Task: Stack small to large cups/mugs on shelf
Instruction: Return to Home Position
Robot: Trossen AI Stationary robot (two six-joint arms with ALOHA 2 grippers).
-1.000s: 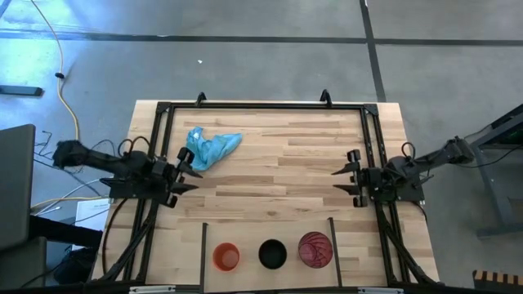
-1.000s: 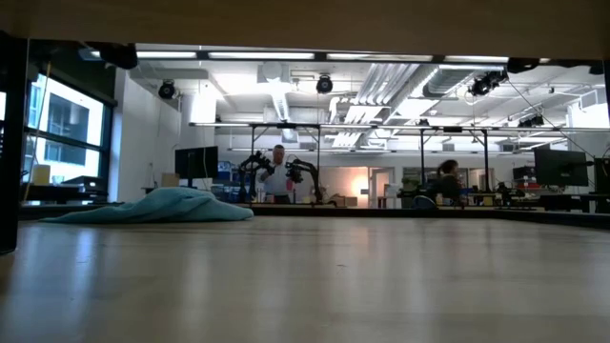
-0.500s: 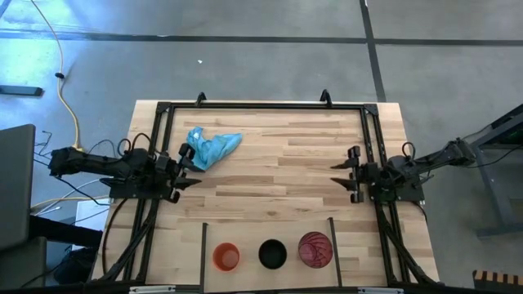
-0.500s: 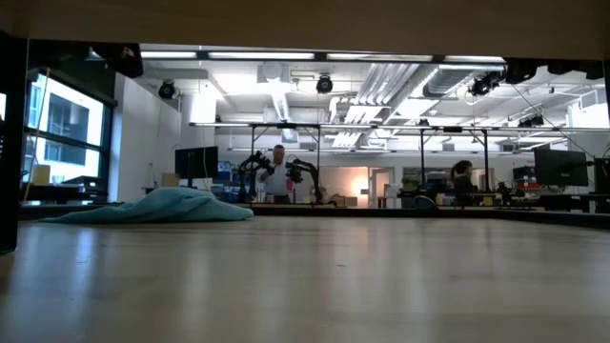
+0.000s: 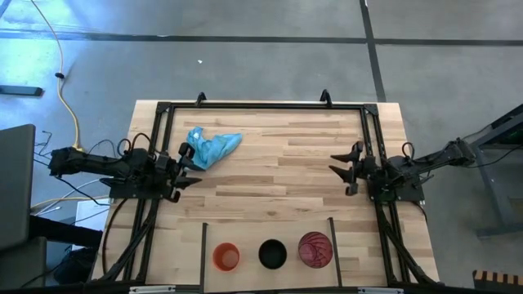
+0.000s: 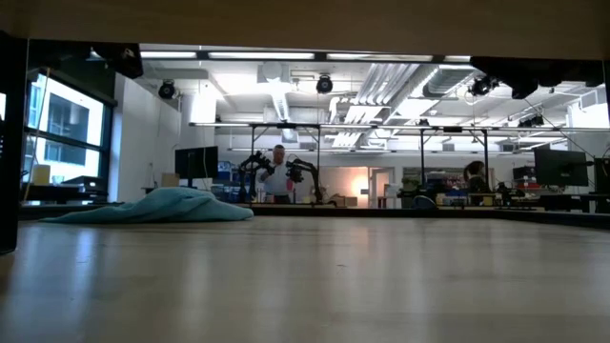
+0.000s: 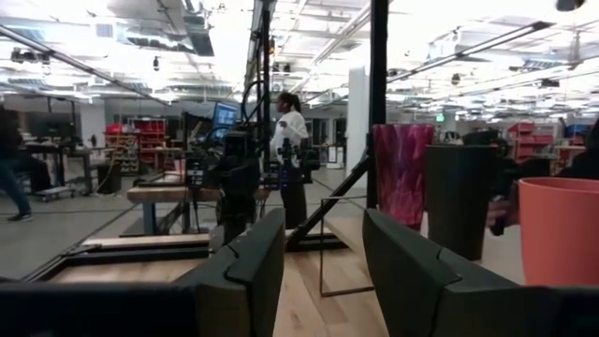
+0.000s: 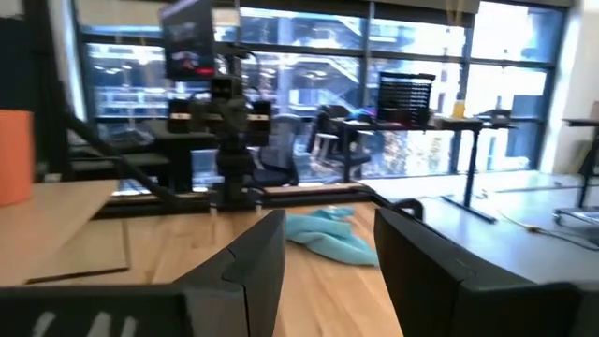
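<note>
shelf (image 5: 249, 235) holds three cups: orange cup (image 5: 226, 256), black cup (image 5: 272, 254), red cup (image 5: 315, 250).

table (image 5: 278, 163), blue cloth (image 5: 211, 147), orange cup (image 5: 226, 256), black cup (image 5: 272, 254), seemingly pinkish-red cup (image 5: 315, 250)

Orange cup (image 5: 226, 256), black cup (image 5: 272, 254), red cup (image 5: 315, 249)

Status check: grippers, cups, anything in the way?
Left gripper and right gripper open, empty, at the sides. Orange cup, black cup, red cup in a row on shelf, not nested. Cloth clear of them.
</note>
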